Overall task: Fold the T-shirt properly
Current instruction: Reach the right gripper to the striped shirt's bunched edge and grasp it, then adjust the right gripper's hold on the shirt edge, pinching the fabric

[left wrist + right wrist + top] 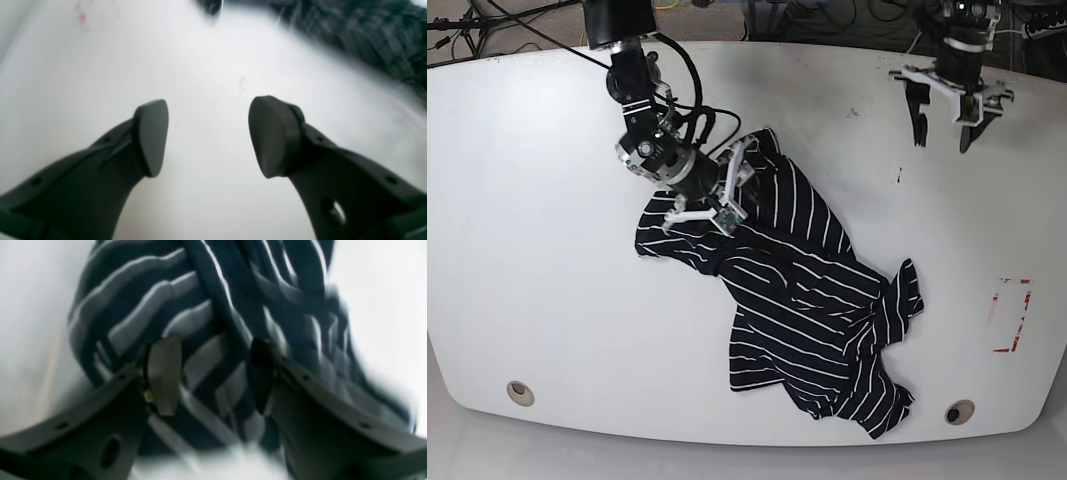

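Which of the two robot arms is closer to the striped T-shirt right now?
The right. Its tool is above the T-shirt at its upper end, open with nothing between the fingers. The left tool hangs open over bare table, well away.

T-shirt (797, 300): dark navy, thin white stripes.
Table (527, 250): white.
Rectangle outline (1009, 315): red.

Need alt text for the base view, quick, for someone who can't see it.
A crumpled striped T-shirt lies on a white table; the open right gripper is at its upper edge. The open left gripper hangs apart from it over bare table.
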`<state>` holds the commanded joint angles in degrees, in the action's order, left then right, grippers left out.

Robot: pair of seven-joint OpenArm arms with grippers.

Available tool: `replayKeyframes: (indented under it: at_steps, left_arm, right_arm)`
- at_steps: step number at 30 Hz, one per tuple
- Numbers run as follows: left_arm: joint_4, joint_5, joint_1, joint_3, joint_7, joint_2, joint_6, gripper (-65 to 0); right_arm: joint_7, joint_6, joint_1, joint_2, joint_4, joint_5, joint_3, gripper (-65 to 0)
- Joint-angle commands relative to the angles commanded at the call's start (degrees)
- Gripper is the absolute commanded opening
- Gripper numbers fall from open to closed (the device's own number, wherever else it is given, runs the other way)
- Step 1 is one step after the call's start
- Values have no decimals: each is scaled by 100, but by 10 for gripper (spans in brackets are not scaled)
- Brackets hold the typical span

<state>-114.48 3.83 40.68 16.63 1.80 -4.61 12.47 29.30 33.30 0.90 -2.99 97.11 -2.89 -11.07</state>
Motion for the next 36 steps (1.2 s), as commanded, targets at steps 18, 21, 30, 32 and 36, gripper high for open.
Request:
replayKeyframes:
  at_steps: [18,21,30,32,36]
  left_arm:
    - [39,174,-204,-32,380,18,48,-268]
    - [37,184,-126,-14,308,30,55,-267]
    - [69,134,269,177,-417,-19,-9,-264]
    - [69,133,311,188,-467,-18,-7,-264]
    - [74,123,309,176,-529,-26,-16,-266]
  right_arm:
    - [1327,578,-1628,-3,-1460,278,708,-318]
    - [1296,561,-1670,-20,-1565,336,814,-308]
    - [485,405,-575,-261,-902,615,674,-253]
    - [409,411,-462,-279,-830,593,676,-251]
    - [339,467,-401,-255,-788,536,690,-252]
